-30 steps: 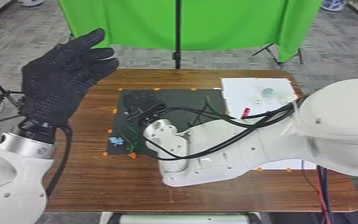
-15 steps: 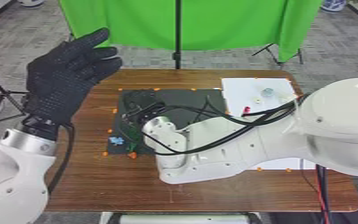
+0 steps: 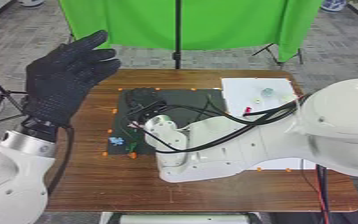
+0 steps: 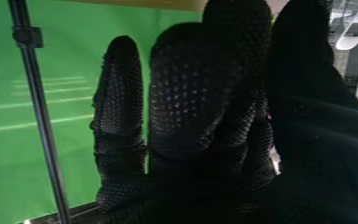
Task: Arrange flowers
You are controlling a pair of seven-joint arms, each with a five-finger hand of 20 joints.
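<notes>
You've got your L hand [image 3: 64,82] raised over the L side of the brown desk [image 3: 78,187], open & relaxed, w/ nothing in it. Your R hand [image 3: 143,100] is low over the dark mat [image 3: 198,97], partly behind the black cables [image 3: 282,110] of its arm. Can't tell if it's gripping anything (black glove on dark mat, tough to read). In the R wrist view your R hand [image 4: 184,90] is upright in front of the green backdrop [image 4: 60,115] & its black pole [image 4: 44,110], w/ a small pale pinkish bit [image 4: 276,159] visible past the glove; can't tell if that's held or just behind. As for the flowers: the blue flower [image 3: 116,141] lies on the mat near its near L corner, w/ green stems [image 3: 131,146] just beside it, to the R. A tiny pale pink bit [image 3: 133,124] shows above the blue one, nearer the R hand. On the R side of the desk there's white paper [image 3: 246,87], w/ a small red item [image 3: 247,109] near its L edge & a clear pale-green item [image 3: 267,92] farther back. Orange bits [image 3: 132,155] mark the mat's edge, incl. along the near L side.
</notes>
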